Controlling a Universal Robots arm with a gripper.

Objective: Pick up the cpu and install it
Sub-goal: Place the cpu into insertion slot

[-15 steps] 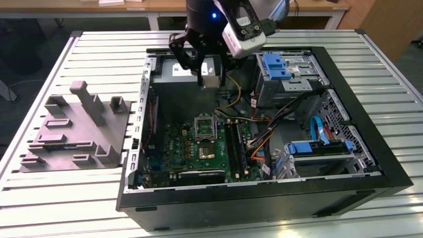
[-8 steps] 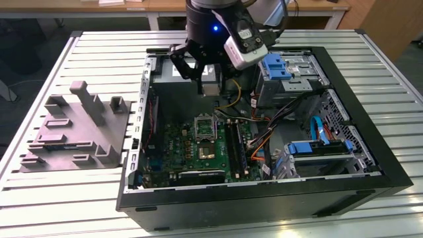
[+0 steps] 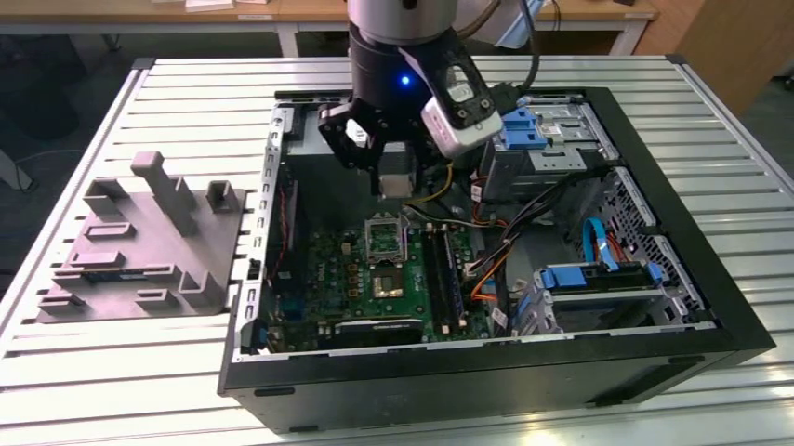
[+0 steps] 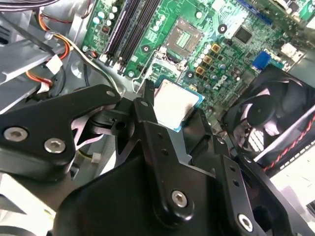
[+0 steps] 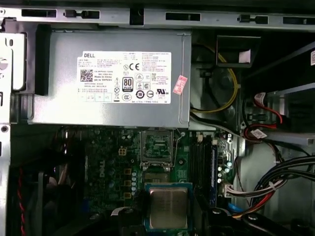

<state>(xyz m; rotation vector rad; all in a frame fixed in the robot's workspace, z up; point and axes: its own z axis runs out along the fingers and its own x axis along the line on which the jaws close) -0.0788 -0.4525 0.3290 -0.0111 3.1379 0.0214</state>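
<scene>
Above the open computer case (image 3: pixel 496 381), which lies on the slatted worktop (image 3: pixel 186 84), the tool (image 3: pixel 392 177) hangs with its tips pointing down into the case. It is closed on the cpu (image 3: pixel 394 184). In the second wrist view the black fingers (image 4: pixel 146 110) press on two opposite edges of the small square chip, and its pale metal top (image 4: pixel 174 103) faces up toward the camera. The cpu is therefore in the air, between the fingers, and touches nothing else that I can see.

The important relation is between this chip and the socket (image 3: pixel 385 234) on the green motherboard (image 3: pixel 360 288). In the exterior view the socket is below the tool and a little nearer to the viewer, so the chip is not exactly over it. In the first wrist view the cpu (image 5: pixel 168 209) and the metal-framed socket (image 5: pixel 157 146) are near each other. Their edges run almost parallel, so I judge that the chip is already turned nearly the right way. The chip is square and has no long axis. The frames do not show how high it hangs over the board.

Beside the socket, the big grey power supply (image 5: pixel 108 78) fills one end of the case, and a black fan (image 4: pixel 275 123) sits close to the tool. A grey tray (image 3: pixel 137 246) stands well apart, at the exterior view's left.
</scene>
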